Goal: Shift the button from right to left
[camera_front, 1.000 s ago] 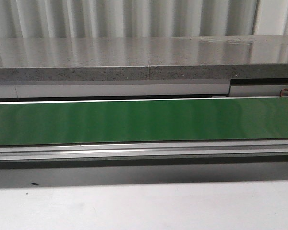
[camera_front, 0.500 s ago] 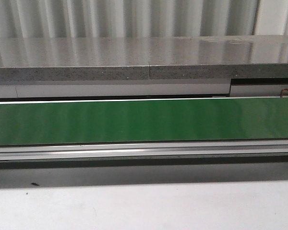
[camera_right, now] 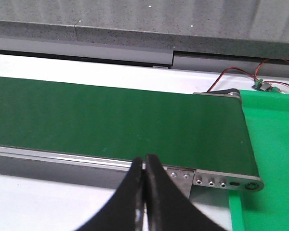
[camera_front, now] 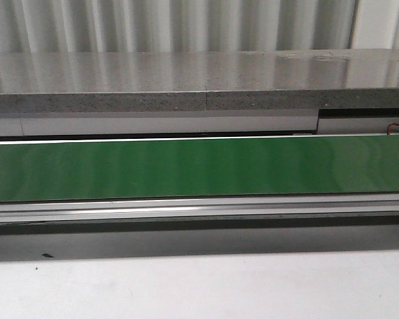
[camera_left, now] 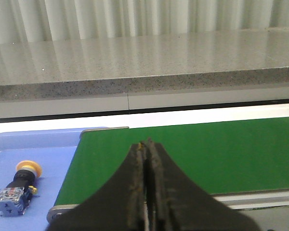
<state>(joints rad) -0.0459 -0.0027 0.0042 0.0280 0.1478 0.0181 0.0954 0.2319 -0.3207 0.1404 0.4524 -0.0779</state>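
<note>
The button lies on its side in the blue tray beside the green conveyor belt's end — yellow cap toward the tray's far edge. Both the left gripper and right gripper are closed, empty.

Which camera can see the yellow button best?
The left wrist view: the button lies on its side on the blue tray beside the green belt, nothing covering it. The front and right wrist views show only the belt, no button.
</note>
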